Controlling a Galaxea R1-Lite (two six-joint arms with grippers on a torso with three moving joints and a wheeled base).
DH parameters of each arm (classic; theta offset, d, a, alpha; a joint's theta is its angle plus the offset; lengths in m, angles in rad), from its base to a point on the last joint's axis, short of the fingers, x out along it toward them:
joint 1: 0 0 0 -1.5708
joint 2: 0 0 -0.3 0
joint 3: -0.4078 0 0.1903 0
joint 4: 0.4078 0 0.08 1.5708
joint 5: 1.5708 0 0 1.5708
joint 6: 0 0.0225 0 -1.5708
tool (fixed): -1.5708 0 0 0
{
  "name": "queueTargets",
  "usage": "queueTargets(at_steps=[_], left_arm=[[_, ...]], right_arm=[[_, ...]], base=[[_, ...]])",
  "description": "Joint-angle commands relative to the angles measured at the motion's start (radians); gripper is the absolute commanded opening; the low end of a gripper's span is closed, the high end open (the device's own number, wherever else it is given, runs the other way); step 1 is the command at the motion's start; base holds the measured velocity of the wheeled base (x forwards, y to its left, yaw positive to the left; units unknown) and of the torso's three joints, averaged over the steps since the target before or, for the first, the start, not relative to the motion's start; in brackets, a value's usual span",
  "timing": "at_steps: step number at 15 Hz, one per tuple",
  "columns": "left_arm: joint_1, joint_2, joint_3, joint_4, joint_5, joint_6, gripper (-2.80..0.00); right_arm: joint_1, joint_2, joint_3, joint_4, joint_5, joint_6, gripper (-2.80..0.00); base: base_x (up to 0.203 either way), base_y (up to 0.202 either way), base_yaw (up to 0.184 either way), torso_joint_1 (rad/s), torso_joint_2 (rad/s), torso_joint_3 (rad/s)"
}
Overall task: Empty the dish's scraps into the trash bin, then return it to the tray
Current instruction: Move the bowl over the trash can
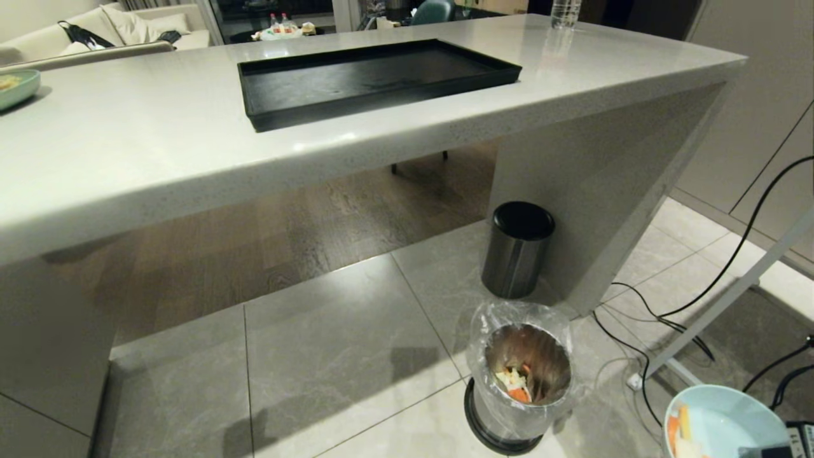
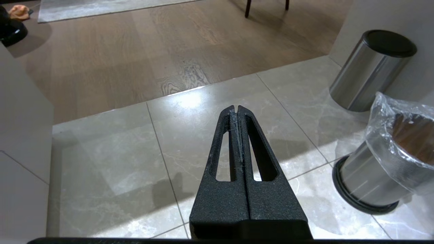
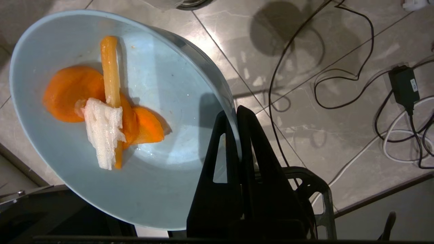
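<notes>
The light-blue dish (image 3: 162, 84) hangs above the tiled floor, its rim pinched by my right gripper (image 3: 234, 113), one finger inside and one outside. Scraps (image 3: 105, 112) of orange carrot and a whitish piece lie in it. In the head view the dish (image 1: 731, 423) shows at the lower right, to the right of the trash bin (image 1: 518, 381). That bin has a clear bag liner and some food at its bottom. The black tray (image 1: 375, 79) lies bare on the counter. My left gripper (image 2: 236, 109) is shut on nothing, low over the floor, with the trash bin (image 2: 386, 162) off to one side.
A steel cylinder with a black lid (image 1: 516, 251) stands behind the bin against the counter's side panel. Black and white cables (image 1: 661, 324) and a slanting white leg (image 1: 731, 299) cross the floor at right. A pale-green plate (image 1: 16, 86) sits at the counter's far left.
</notes>
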Motion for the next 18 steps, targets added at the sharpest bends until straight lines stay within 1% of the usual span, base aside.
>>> queueTargets(at_steps=[1,18], left_arm=[[0.0,0.001,0.0,-0.001,0.0,-0.001,-2.8],[0.0,0.0,0.0,-0.001,0.0,-0.001,-2.8]], right_arm=[[0.0,-0.012,0.01,0.0,-0.001,0.002,-2.8],[0.0,-0.009,0.032,-0.007,-0.001,0.0,-2.8]], base=[[0.0,0.0,0.0,0.0,0.0,0.0],[0.0,0.0,0.0,0.0,0.0,0.0]])
